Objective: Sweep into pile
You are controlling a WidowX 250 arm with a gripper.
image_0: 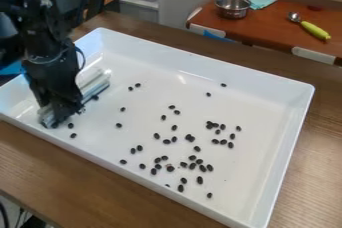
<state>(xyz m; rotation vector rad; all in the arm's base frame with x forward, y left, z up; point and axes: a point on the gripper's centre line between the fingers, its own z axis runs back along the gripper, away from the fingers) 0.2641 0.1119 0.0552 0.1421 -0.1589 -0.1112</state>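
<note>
At one end of the white tray, the black gripper is closed on a long, see-through bar. A few black beans lie near the gripper. Lots more are spread out well away from it. Past the tray, far from the gripper, a shiny metal bowl sits near a green-handled scoop.

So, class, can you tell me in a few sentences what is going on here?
A black robot arm is at work over a white tray on a wooden table. Its pincer is down at the tray's left side and seems to hold a pale, shiny bar, probably for sweeping. Small dark beans lie scattered, mostly across the middle and right of the tray, with a few near the bar. Some touch in little clumps, but they are not in one pile yet.
</note>
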